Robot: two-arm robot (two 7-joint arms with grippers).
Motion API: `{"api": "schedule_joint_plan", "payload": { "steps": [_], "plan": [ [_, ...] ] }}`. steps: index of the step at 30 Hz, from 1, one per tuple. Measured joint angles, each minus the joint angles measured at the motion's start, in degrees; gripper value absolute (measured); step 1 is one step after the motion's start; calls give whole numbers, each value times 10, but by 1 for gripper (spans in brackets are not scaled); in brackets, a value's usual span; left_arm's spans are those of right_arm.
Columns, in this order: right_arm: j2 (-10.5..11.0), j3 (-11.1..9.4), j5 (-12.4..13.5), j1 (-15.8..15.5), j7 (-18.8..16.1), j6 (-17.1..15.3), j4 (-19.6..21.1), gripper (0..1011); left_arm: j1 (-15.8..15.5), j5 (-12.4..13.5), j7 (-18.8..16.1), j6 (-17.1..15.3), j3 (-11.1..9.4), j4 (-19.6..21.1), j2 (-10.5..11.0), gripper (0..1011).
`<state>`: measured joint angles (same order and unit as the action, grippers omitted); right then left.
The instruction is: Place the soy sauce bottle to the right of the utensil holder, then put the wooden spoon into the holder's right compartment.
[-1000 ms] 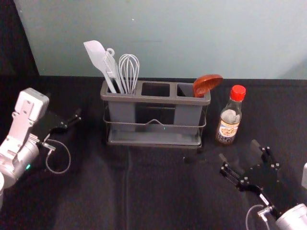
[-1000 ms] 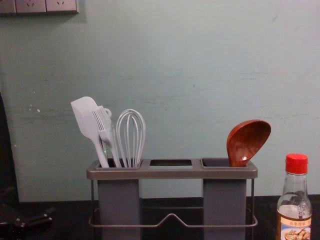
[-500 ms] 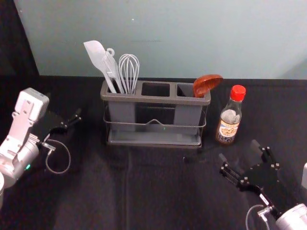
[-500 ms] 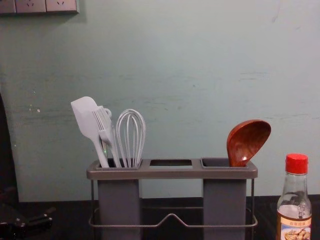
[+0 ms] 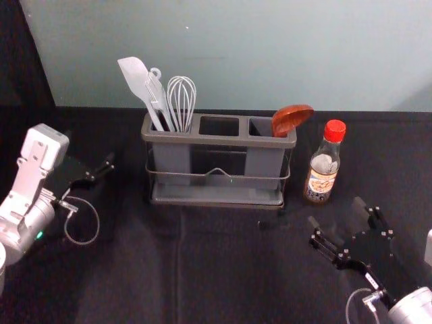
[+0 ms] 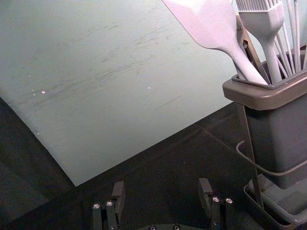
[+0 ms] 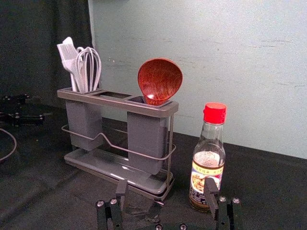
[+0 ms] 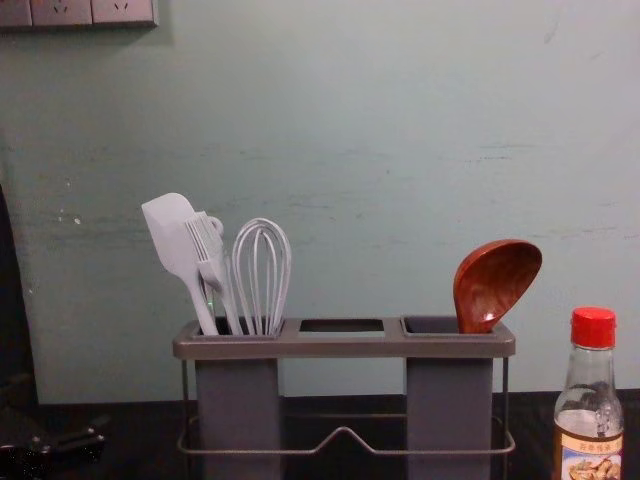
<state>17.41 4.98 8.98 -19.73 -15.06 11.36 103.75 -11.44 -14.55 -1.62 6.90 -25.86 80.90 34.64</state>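
Apparently, the bottle [image 5: 322, 174] stands beyond the right gripper [image 5: 335, 210].

Between utensil holder [image 5: 219, 140] and soy sauce bottle [image 5: 321, 181], a seemingly narrow gap.

Scuffed grey-green wall [image 8: 350, 120], sockets [image 8: 62, 11] (three in a row), dark curtain [image 7: 43, 43], black tablecloth [image 5: 223, 270]

One each: bottle [image 5: 322, 177], holder [image 5: 220, 141], spoon [image 5: 289, 121], whisk [image 8: 263, 275], spatula [image 8: 172, 235], brush [image 8: 206, 242].
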Motion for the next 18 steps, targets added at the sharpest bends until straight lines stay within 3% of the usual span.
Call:
{"api": "schedule_joint_plan", "payload": {
  "steps": [18],
  "plan": [
    [0, 0, 0, 0, 0, 0, 0, 1004, 0, 0, 0, 0, 0, 0, 0, 1005]
  ]
}}
